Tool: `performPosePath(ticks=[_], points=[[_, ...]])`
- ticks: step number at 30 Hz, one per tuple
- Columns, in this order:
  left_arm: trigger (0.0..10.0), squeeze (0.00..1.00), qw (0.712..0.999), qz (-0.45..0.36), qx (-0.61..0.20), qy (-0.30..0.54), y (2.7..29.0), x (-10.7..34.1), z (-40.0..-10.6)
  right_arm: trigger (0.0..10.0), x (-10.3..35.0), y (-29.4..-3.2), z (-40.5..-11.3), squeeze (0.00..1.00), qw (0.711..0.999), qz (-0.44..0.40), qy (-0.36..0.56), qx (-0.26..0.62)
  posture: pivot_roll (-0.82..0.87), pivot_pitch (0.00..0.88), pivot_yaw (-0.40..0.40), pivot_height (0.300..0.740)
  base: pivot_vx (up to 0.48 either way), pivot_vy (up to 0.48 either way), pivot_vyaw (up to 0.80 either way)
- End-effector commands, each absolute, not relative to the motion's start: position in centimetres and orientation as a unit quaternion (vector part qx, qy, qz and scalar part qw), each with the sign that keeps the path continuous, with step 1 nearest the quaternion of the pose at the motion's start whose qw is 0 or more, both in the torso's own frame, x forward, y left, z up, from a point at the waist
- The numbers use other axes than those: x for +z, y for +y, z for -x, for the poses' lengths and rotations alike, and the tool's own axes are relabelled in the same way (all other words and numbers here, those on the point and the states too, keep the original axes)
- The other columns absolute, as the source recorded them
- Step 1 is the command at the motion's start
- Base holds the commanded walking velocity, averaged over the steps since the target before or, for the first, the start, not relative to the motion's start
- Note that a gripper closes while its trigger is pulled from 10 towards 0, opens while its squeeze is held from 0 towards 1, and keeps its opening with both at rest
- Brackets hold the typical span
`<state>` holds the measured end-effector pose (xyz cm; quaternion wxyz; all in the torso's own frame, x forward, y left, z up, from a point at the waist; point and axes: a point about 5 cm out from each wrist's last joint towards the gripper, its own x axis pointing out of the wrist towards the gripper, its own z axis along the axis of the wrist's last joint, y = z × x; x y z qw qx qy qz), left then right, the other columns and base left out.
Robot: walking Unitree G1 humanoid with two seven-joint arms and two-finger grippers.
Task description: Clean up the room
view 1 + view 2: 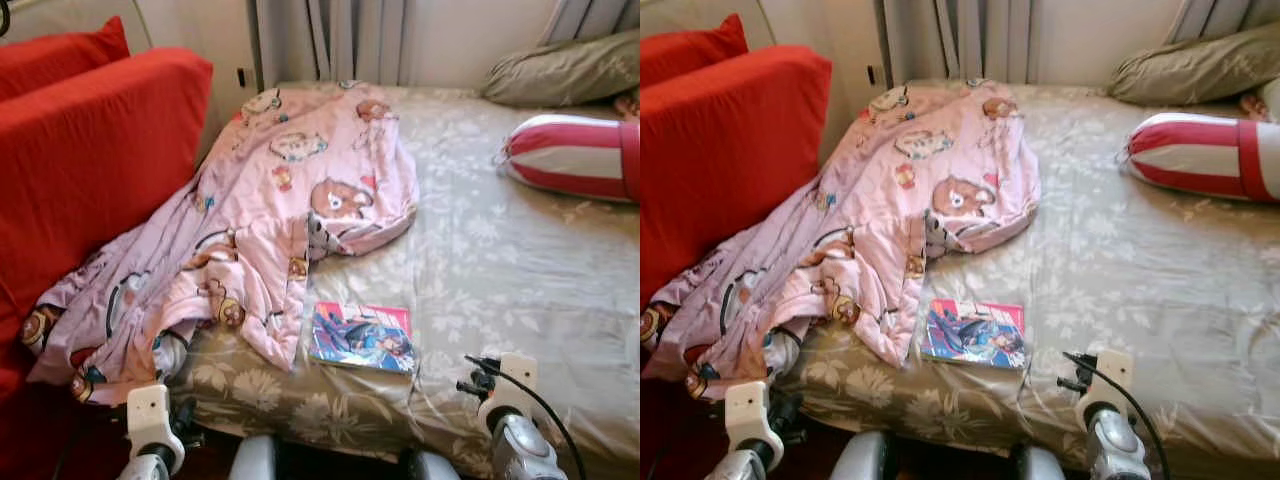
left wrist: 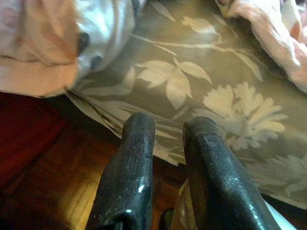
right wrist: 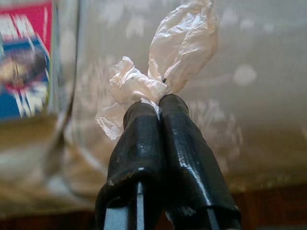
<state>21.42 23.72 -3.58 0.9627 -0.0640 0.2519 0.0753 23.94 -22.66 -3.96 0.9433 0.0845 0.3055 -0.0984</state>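
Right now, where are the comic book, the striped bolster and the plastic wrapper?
comic book (image 1: 362,337), left eye view, cover centre.
striped bolster (image 1: 575,157), left eye view, its middle.
plastic wrapper (image 3: 180,43), right wrist view, upper crumpled part.

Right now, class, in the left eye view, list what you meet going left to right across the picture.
Red sofa → pink cartoon blanket → comic book → red-and-white striped bolster.
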Motion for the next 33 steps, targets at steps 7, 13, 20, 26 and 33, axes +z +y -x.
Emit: performPosePath(ticks=[7,13,20,26,33], points=[[10.0,0.0,0.943,0.048,0.068,0.321,23.5,-5.4,-20.3,10.0,-5.7,-21.2,-22.1,0.0,0.923,-0.12,0.358,-0.073,0.05,0.0,0.057,0.627,0.0,0.0,0.0],[10.0,0.0,0.924,0.072,0.085,0.366,22.5,-7.2,-18.0,10.0,-7.5,-21.6,-18.9,0.0,0.897,-0.093,0.427,-0.07,0.06,0.0,0.01,0.662,0.0,0.0,0.0],[10.0,0.0,0.918,0.057,0.074,0.385,21.9,-7.7,-17.4,10.0,-7.4,-22.8,-18.7,0.0,0.897,-0.08,0.427,-0.079,0.03,0.0,-0.001,0.692,0.0,0.0,0.0],[10.0,0.0,0.921,0.019,0.028,0.389,21.3,-7.7,-17.7,10.0,-7.3,-23.5,-18.5,0.0,0.899,-0.048,0.43,-0.065,0.04,0.0,0.002,0.732,0.0,0.0,0.0],[10.0,0.0,0.919,0.02,0.044,0.392,21.5,-7.7,-17.8,10.0,-8.0,-22.4,-17.4,0.0,0.89,-0.002,0.457,0.002,-0.06,0.0,0.089,0.74,0.0,0.0,0.0]])
